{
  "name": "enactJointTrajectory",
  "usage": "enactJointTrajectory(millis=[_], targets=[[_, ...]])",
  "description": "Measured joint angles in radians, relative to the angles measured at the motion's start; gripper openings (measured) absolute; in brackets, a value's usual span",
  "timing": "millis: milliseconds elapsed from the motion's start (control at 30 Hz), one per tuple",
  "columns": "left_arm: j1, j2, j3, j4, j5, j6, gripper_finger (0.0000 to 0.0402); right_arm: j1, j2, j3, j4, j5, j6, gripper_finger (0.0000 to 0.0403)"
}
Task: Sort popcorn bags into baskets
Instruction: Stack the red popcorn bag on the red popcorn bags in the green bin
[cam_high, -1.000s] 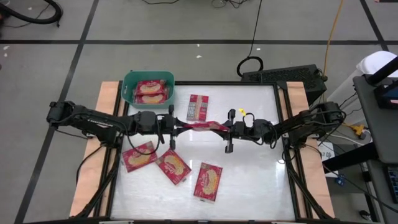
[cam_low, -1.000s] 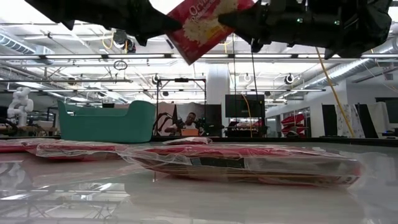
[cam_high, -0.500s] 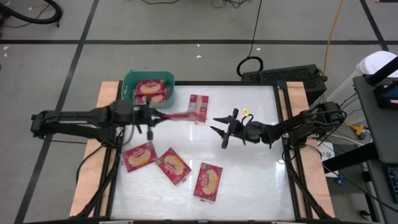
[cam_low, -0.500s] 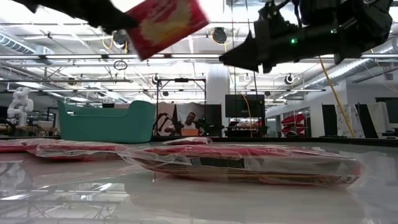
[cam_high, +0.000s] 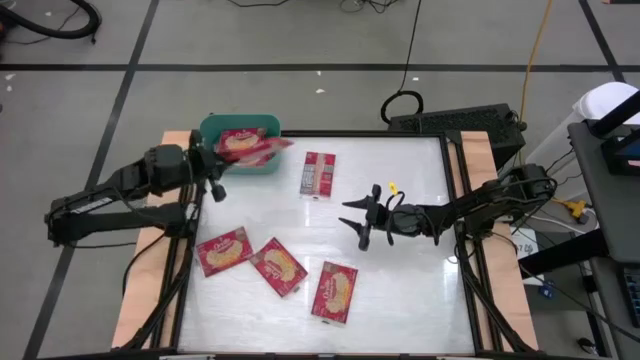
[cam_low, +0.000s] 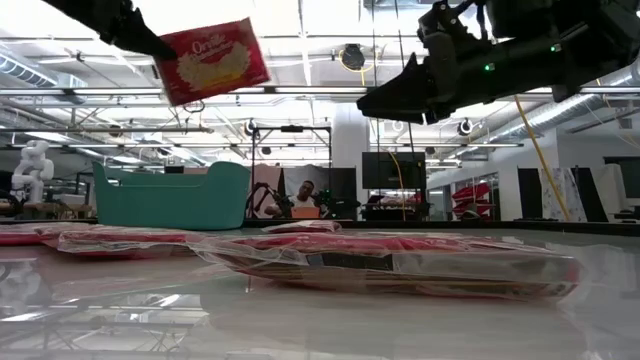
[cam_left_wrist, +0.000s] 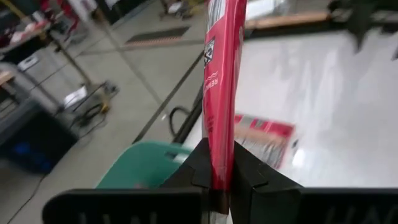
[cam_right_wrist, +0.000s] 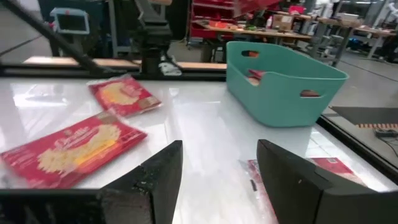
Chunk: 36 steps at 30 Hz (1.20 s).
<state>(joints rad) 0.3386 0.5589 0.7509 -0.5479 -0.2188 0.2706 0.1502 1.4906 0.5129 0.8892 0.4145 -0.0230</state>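
Left tool (cam_high: 222, 158) carried bag (cam_high: 250, 148) over basket (cam_high: 213, 127), right tool (cam_high: 356, 213) opened

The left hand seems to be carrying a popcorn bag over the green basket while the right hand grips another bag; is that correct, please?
Not quite: the right hand is open and empty over the table, as the high view shows. The left hand does carry a popcorn bag over the green basket.

Probably robotics lab: benches (cam_right_wrist: 249, 28), cables (cam_high: 410, 60).
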Motion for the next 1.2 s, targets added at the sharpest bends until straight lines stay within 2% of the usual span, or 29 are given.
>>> enactJointTrajectory(millis=[167,400,500,633,833,1000,1200], targets=[[0.101,0.066,0.088,-0.134,-0.002,0.051,0.0028,0.027,0.0,0.0,-0.008,0.0,-0.022,0.02],[0.264,0.172,0.107,-0.173,0.012,0.095,0.002,0.057,0.0,0.0,-0.02,0.0,-0.023,0.02],[0.346,0.222,0.107,-0.175,0.063,0.12,0.0025,0.074,0.0,0.0,-0.023,-0.001,-0.035,0.02],[0.48,0.282,0.107,-0.162,0.179,0.145,0.0027,0.1,0.0,0.0,-0.036,-0.001,-0.069,0.02],[0.667,0.418,0.107,-0.173,0.249,0.175,0.0021,0.109,0.0,0.0,-0.038,-0.001,-0.077,0.02],[0.741,0.505,0.107,-0.177,0.376,0.208,0.0032,0.11,0.0,-0.001,-0.074,-0.001,-0.069,0.02],[0.788,0.529,0.107,-0.167,0.388,0.228,0.0035,0.11,0.0,-0.001,-0.079,-0.001,-0.068,0.02]])
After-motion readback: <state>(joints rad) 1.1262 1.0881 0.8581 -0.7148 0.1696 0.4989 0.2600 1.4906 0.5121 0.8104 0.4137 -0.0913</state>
